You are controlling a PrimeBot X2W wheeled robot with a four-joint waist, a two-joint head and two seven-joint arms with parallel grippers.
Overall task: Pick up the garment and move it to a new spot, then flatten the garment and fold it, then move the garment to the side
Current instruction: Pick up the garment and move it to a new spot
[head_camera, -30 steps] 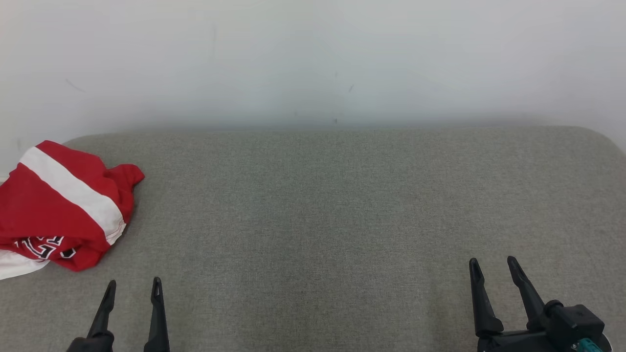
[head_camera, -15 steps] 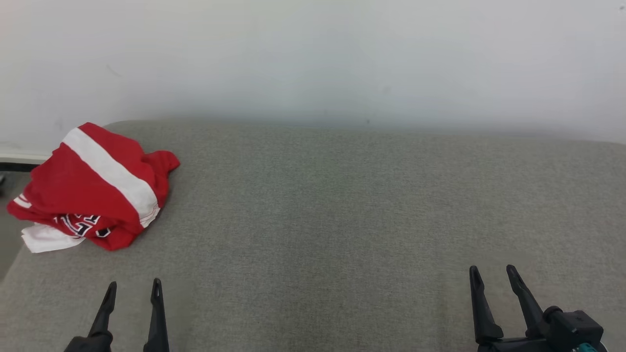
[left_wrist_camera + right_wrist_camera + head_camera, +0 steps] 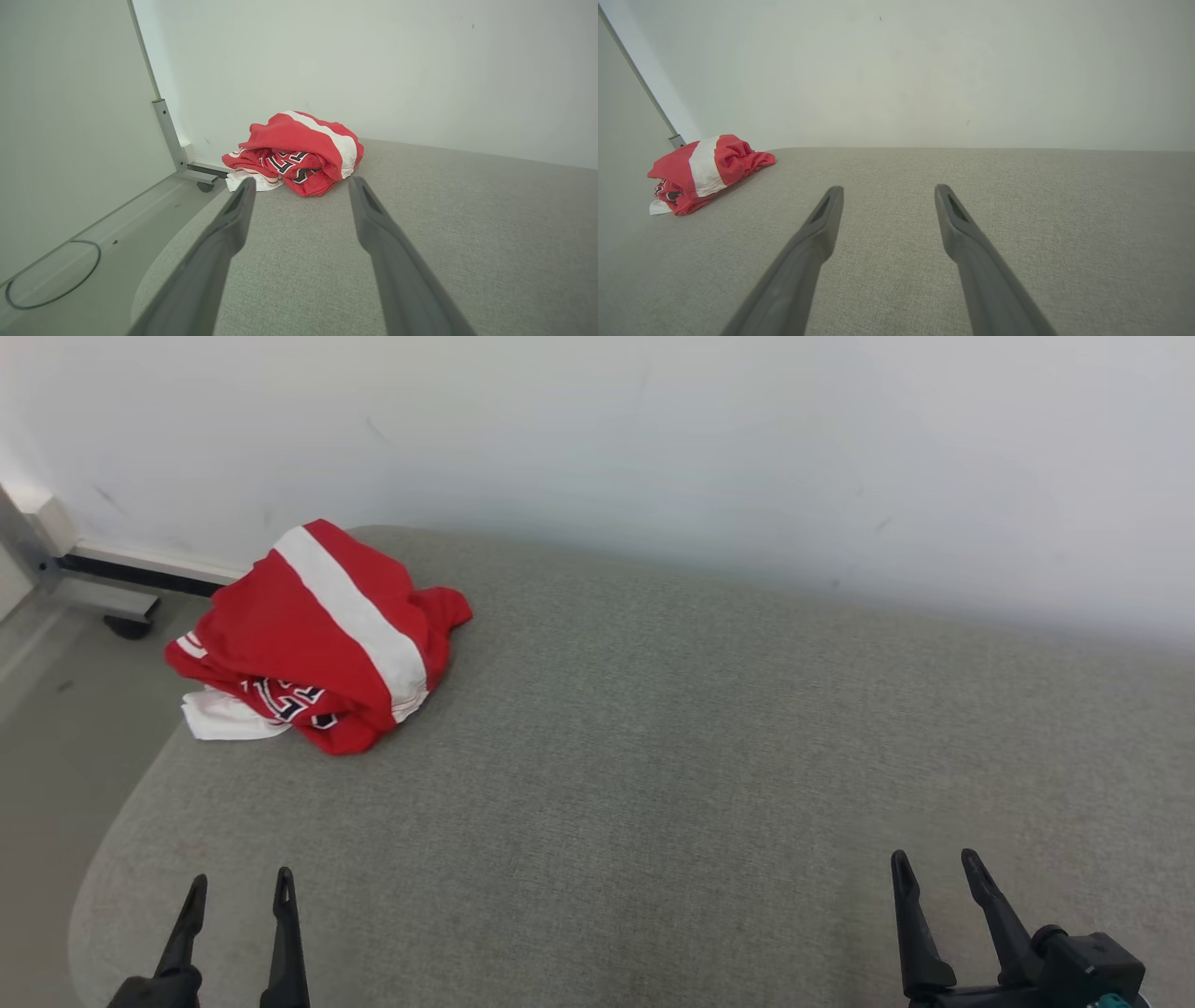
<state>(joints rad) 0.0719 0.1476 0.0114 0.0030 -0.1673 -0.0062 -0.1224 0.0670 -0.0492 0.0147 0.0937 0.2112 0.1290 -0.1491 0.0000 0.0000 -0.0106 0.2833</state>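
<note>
The garment point(image 3: 317, 635) is a crumpled red jersey with a white band and dark lettering, lying near the far left corner of the grey fabric surface point(image 3: 653, 756). My left gripper point(image 3: 238, 887) hovers open at the lower left, well short of the garment, nothing between its fingers. In the left wrist view the garment point(image 3: 294, 151) lies straight ahead beyond the open left gripper point(image 3: 301, 184). At the lower right my right gripper point(image 3: 934, 863) is open and empty. In the right wrist view the garment point(image 3: 707, 170) shows far off to the left of the right gripper point(image 3: 887, 191).
A white wall point(image 3: 653, 448) rises behind the surface. Left of the surface's rounded edge the floor point(image 3: 47, 737) drops away, with a metal frame foot and caster point(image 3: 126, 621) by the wall. A thin cable loop point(image 3: 51, 275) lies on the floor.
The head camera has turned left, so the garment now sits further right and higher in the picture. Both grippers stay open in the same place in the picture.
</note>
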